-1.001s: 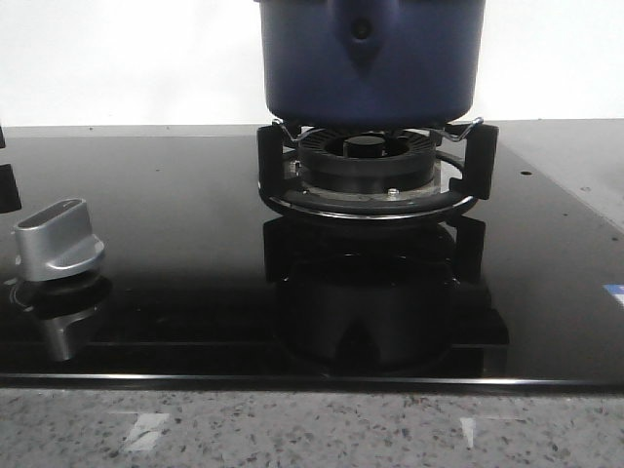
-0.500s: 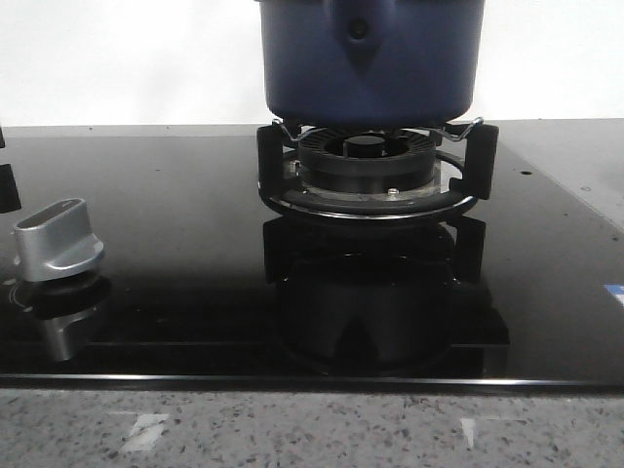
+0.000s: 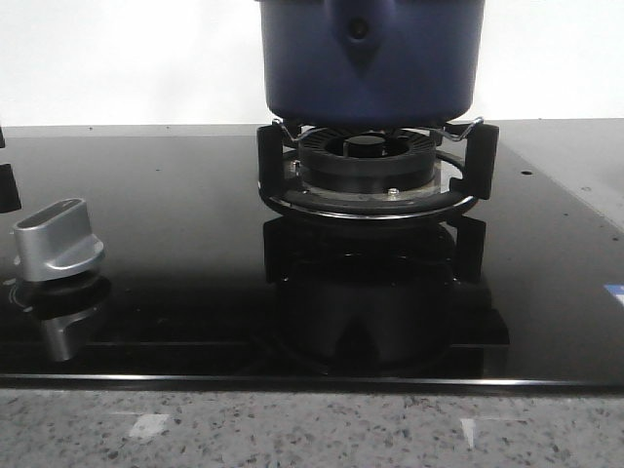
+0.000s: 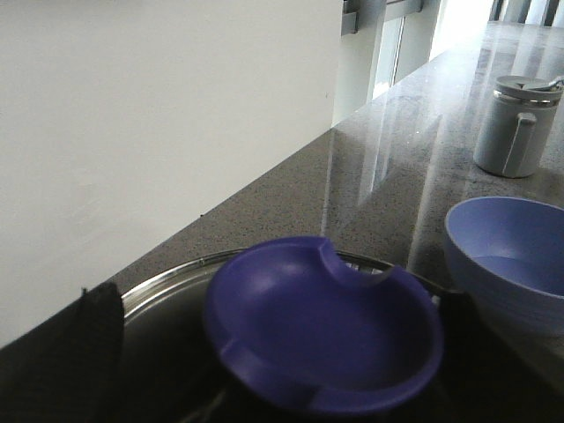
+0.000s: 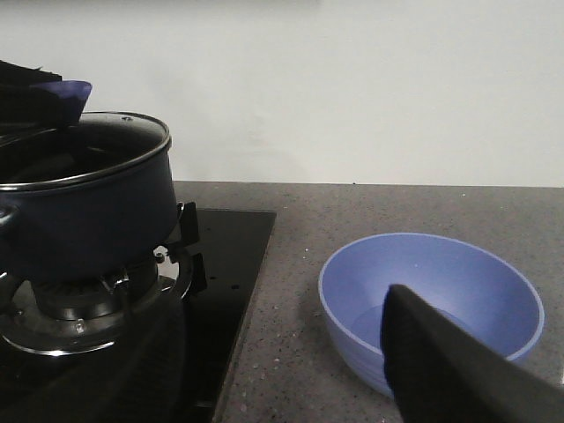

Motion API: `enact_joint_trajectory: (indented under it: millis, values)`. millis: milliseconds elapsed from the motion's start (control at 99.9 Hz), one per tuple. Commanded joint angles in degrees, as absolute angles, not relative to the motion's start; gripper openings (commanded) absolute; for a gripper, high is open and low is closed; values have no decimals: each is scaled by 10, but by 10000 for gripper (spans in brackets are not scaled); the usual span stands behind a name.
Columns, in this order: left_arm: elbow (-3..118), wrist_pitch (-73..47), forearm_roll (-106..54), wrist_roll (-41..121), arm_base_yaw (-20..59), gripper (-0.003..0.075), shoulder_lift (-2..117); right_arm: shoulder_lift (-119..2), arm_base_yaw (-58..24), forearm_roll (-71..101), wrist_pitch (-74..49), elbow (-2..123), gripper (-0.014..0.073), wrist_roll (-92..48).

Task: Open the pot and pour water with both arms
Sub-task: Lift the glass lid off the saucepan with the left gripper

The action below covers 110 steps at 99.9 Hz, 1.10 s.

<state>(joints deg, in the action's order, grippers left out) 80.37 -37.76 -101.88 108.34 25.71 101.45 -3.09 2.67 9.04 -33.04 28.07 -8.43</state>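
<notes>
Nothing has visibly shifted in the front view since the earlier frames; lid-opening step in hand.

Pot (image 3: 370, 58) sits on the burner (image 3: 366, 161) of the black glass hob (image 3: 175, 224), slightly narrower than the grate beneath it, shield-shaped handle mount facing the camera. Lid (image 5: 79, 150), glass with a metal rim, appears seated on the pot. Its blue knob (image 4: 322, 322) fills the left wrist view; left gripper (image 4: 273, 388) looks closed round it, dark pads either side, though actual contact is hard to confirm. Right gripper (image 5: 291, 370) hangs well clear, one dark finger (image 5: 449, 370) over the pale blue bowl (image 5: 432, 295) on the counter; jaw spacing cannot be read. Grey lidded jug (image 4: 515, 123) stands farther along the counter. Judgement: next comes a straight lift of the lid, then a right-arm reach for a pot handle.
</notes>
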Motion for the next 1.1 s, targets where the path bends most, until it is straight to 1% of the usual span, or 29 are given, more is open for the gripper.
enact_joint_trajectory:
  millis: [0,320,440,510,581,751,841,961,1091]
  values:
    - [822,-397,-1065,1076,263,631,995,-45,30,87,-287,299,435,-88]
    - [823,-397,-1073,1076,287,626,1008,-45,30,87,-287,299,435,-88]
    - [823,-397,-1073,1076,292,589,1008,-45,30,87,-287,299,435,-88]
    - [823,-397,-1073,1076,292,549,1008,-45,30,87,-287,299,435,-88]
    - [823,-396,-1073,1076,292,494,1008,-45,30,87,-287,299,435,-88]
    - [823,-398,-1073,1076,292,326,1008,-45,30,87,-291,299,435,-88]
    - [823,-406,-1073,1076,292,260,1008,-45,30,87,-291,299,435,-88]
    - [823,-415,-1073,1076,292,206,1005,-45,30,87,-291,299,435,-88]
    - [834,-423,-1073,1076,290,198,995,-45,30,87,-291,299,435,-88]
